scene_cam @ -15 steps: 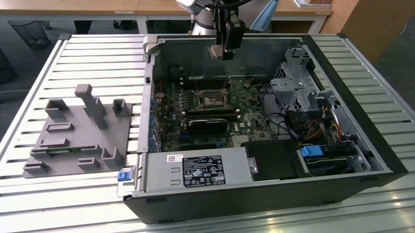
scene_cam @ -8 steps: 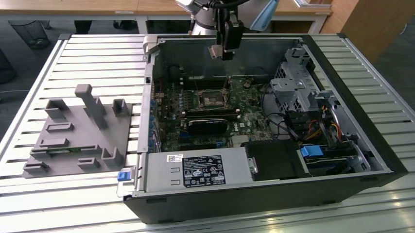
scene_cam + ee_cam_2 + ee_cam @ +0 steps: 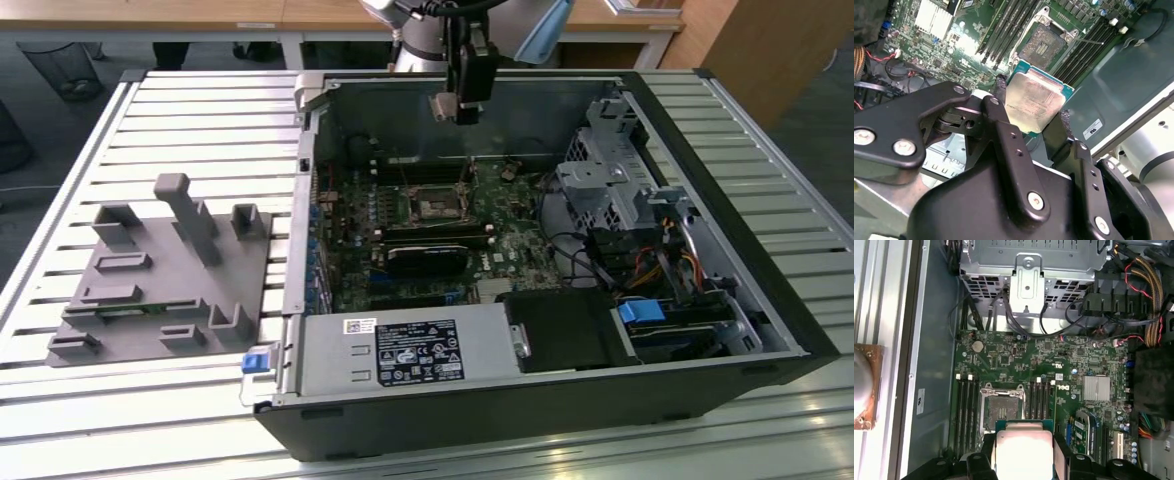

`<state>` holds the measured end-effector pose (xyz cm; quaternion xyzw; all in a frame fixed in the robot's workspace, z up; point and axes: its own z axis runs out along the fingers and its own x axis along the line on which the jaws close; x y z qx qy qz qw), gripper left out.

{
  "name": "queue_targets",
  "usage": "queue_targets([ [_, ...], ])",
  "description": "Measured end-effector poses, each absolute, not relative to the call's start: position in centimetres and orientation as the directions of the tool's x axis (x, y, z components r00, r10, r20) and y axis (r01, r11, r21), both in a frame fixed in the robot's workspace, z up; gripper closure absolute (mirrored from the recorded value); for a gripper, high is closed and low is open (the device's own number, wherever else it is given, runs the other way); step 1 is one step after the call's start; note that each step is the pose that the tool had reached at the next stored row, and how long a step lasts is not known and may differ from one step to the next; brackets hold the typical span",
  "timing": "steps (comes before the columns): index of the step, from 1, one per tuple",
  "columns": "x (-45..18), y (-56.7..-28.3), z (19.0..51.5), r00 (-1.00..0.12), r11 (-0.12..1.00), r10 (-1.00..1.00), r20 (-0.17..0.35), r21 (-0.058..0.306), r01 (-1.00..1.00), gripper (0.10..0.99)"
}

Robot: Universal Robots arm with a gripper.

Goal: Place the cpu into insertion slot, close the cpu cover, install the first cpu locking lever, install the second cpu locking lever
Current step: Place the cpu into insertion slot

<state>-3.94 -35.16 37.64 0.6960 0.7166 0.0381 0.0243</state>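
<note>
In the exterior view, the gripper (image 3: pixel 463 100) is hanging over the open black metal computer case (image 3: pixel 534 415). In the second wrist view, its matte black fingers (image 3: pixel 1000 107) are pinching the flat, square, silvery-beige cpu (image 3: pixel 1033 102) by opposite edges. In the first wrist view, the cpu (image 3: pixel 1021 450) is hovering clear of the silver-rimmed insertion slot (image 3: pixel 1001 410) on the green motherboard (image 3: pixel 1019 357).

- I see the cpu (image 3: pixel 1034 102) with a dull, brushed silvery metal face.
- On either side of the cpu, the gripper (image 3: pixel 1032 112) looks matt black, its screws shiny.
- Beyond the cpu, the insertion slot (image 3: pixel 1046 42) has a bright metal rim on the glossy green motherboard (image 3: pixel 954 55).
</note>
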Motion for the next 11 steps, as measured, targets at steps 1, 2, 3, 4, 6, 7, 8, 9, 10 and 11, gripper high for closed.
queue_targets([
  [1,-3.94,-35.16,37.64,-0.025,0.023,1.0,0.018,0.088,0.996,0.545],
  [2,-3.94,-35.16,37.64,-0.019,0.017,1.0,0.018,0.088,0.996,0.545],
  [3,-3.95,-35.16,37.64,-0.014,0.012,1.0,0.018,0.088,0.996,0.545],
  [4,-3.94,-35.16,37.63,-0.009,0.007,1.0,0.018,0.088,0.996,0.545],
  [6,-3.94,-35.16,37.62,0.001,-0.003,1.0,0.018,0.088,0.996,0.545],
  [7,-3.94,-35.16,37.62,0.006,-0.008,1.0,0.018,0.088,0.996,0.545],
  [8,-3.94,-35.16,37.62,0.012,-0.013,1.0,0.018,0.088,0.996,0.545],
  [9,-3.94,-35.16,37.62,0.017,-0.018,1.0,0.018,0.088,0.996,0.545],
  [10,-3.94,-35.16,37.62,0.022,-0.023,1.0,0.018,0.088,0.996,0.545],
  [11,-3.94,-35.16,37.62,0.026,-0.028,0.999,0.018,0.088,0.996,0.545],
])
